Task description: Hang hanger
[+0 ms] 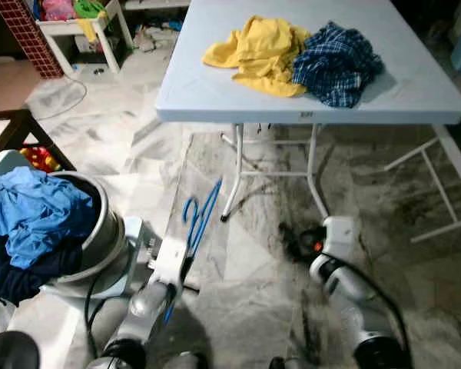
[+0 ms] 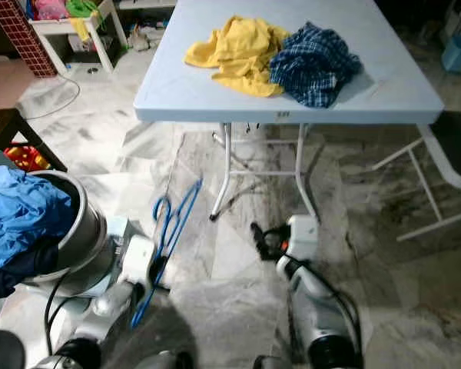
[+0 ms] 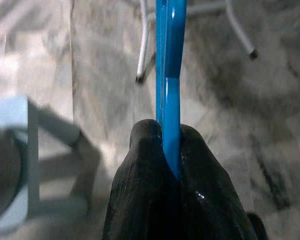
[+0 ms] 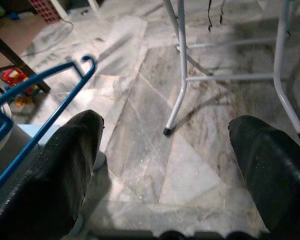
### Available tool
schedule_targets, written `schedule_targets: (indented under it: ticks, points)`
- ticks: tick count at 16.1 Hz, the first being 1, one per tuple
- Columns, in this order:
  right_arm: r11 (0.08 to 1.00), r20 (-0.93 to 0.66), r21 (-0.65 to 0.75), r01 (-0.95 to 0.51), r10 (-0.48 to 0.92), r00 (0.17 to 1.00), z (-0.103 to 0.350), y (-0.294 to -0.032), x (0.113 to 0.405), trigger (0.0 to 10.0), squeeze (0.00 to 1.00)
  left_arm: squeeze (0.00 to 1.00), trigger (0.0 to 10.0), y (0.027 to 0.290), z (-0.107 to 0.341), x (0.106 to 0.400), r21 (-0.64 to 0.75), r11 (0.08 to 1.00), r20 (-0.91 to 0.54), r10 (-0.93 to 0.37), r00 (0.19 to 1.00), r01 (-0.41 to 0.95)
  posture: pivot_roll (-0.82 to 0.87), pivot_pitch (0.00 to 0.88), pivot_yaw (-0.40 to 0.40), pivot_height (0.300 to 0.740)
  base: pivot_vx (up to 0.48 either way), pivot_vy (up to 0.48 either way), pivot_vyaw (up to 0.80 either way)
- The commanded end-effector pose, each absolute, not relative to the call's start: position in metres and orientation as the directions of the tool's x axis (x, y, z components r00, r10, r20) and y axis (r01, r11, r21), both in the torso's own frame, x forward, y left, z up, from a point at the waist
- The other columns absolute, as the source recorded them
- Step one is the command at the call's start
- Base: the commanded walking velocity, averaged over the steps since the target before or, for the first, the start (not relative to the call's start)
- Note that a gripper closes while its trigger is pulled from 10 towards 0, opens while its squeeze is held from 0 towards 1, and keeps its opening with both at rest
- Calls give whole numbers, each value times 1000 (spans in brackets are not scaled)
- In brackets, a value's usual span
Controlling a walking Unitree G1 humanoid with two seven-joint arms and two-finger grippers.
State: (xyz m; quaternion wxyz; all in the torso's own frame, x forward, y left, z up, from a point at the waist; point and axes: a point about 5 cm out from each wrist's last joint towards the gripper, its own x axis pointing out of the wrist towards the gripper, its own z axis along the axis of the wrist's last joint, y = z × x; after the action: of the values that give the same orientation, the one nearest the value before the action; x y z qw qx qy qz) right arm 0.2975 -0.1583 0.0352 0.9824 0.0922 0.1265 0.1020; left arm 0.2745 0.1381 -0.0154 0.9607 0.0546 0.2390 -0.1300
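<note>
A blue plastic hanger [image 1: 200,217] is held at about table-top height over the marble floor, in front of my body and left of the table legs. My left gripper [image 3: 170,137] is shut on its lower bar, and its hook [image 1: 188,209] points away from me toward the table. The hanger's hook end [image 4: 55,113] also crosses the right wrist view. My right gripper [image 4: 165,125] hangs open and empty over the floor near the table's front legs, to the right of the hanger, with its black fingers [image 1: 294,241] spread wide.
A light blue folding table [image 1: 207,88] stands ahead with a yellow garment [image 1: 260,50] and a blue plaid shirt [image 1: 336,63] on it. Its white legs [image 1: 236,173] reach the floor. A round basket [image 1: 106,227] of blue clothes [image 1: 31,211] sits at my left.
</note>
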Motion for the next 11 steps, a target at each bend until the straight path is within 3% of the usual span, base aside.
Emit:
schedule_targets:
  ticks: [1,3,5,6,8,11]
  points:
    - [964,-229,244,-102,160,960,33,-158,302,10000,0,0,10000,148,-21,271,54,967,-512,-188,838,250,-4,13,41,740,0,0,0]
    - [983,-236,159,-94,130,963,28,-158,303,10000,0,0,10000,148,-25,268,65,962,-528,-191,827,264,2,0,33,740,0,0,0]
    - [981,-244,89,-170,187,951,26,-156,302,10000,0,0,10000,142,-23,269,81,934,-515,-260,817,349,7,7,33,740,0,0,0]
    - [951,-246,-55,-306,284,927,28,-157,300,10000,0,0,10000,135,-20,271,126,877,-508,-345,789,464,9,21,34,740,0,0,0]
    - [920,-242,-97,-381,349,905,33,-165,301,10000,0,0,10000,131,-23,267,169,806,-549,-400,733,567,11,34,34,740,0,0,0]
    - [815,-227,-288,-503,453,862,64,-203,312,10000,0,0,10000,147,-28,257,215,627,-642,-488,592,749,10,74,35,740,0,0,0]
